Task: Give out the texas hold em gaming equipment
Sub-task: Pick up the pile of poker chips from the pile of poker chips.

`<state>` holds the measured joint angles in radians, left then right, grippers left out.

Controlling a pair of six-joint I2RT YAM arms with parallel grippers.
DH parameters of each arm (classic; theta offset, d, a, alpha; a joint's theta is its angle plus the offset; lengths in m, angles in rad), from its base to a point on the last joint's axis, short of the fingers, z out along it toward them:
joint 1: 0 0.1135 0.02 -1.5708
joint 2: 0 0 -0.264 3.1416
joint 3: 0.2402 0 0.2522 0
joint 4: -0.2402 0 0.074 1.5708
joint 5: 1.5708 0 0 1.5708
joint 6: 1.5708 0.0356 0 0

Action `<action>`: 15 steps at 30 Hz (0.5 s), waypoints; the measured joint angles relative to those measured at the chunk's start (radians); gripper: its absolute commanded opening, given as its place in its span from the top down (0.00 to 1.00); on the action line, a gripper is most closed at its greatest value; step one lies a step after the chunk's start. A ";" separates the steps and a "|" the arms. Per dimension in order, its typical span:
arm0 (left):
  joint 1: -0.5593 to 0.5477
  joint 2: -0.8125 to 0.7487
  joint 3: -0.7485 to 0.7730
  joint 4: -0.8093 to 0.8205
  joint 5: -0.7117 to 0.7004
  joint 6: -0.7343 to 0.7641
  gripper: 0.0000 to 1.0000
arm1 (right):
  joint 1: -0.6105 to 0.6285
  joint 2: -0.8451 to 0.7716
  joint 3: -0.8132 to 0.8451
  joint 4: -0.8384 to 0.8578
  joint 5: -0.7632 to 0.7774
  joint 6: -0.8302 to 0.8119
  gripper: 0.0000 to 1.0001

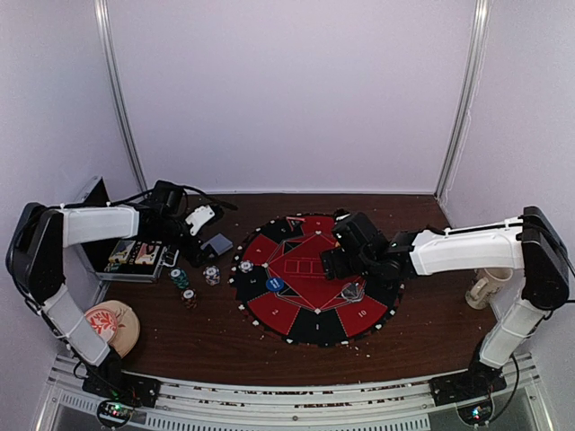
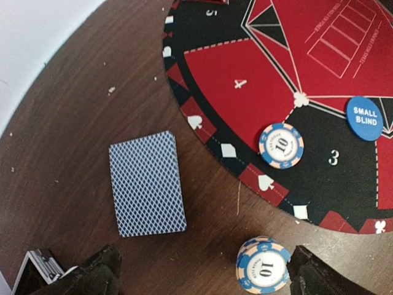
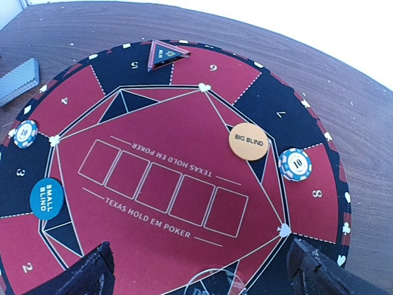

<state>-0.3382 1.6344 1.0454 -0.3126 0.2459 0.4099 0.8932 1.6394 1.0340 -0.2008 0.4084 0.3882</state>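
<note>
The brown desk (image 1: 431,337) lies bare at lower right of the top view. The round mat (image 1: 314,328) fills its middle. The card deck (image 2: 147,183) lies just off the mat's left rim. At the bottom of the left wrist view, a chip stack (image 2: 263,267) stands between the wide-open left jaws. The right jaws gape empty over the mat, with the orange disc (image 3: 249,141) mid-frame.

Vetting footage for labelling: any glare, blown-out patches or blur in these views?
Top external: soft, chips too small to read. Left wrist: sharp on the card deck, corner washed out white. Right wrist: mat lettering legible, background overexposed.
</note>
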 measured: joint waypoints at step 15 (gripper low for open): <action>0.031 0.074 0.010 -0.094 0.090 0.043 0.02 | 0.011 0.014 0.000 0.012 0.023 -0.001 0.00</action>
<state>-0.3069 1.7081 1.0550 -0.4068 0.3355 0.4526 0.9039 1.6539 1.0340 -0.1886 0.4313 0.3874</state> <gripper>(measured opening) 0.978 1.000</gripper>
